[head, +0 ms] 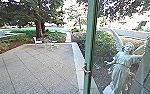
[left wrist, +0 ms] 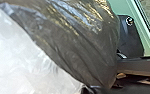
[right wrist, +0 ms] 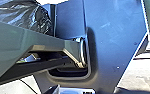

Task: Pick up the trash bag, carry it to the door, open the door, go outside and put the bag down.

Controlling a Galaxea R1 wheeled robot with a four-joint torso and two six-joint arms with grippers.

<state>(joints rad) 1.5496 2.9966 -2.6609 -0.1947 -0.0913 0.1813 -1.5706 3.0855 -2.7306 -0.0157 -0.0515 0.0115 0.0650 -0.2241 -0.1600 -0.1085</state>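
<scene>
Left wrist view: shiny dark plastic trash bag (left wrist: 78, 47) seen close up. How far the left claw is opened, and whether the bag is gripped, cannot be told. Left of the tall green upright post (head: 89, 42): grey paved patio (head: 38, 67) crossed by dark joints; white chair (head: 37, 42) noted near its far edge. On post: silver metal fitting (head: 86, 70). Right of post: pale winged statue (head: 122, 65) seen. Right claw: opening, hold cannot be told.

Paving (head: 41, 70) free left of 1 green upright (head: 89, 45); statue (head: 122, 65) obstructs right; white chair (head: 37, 42) at far edge.
</scene>
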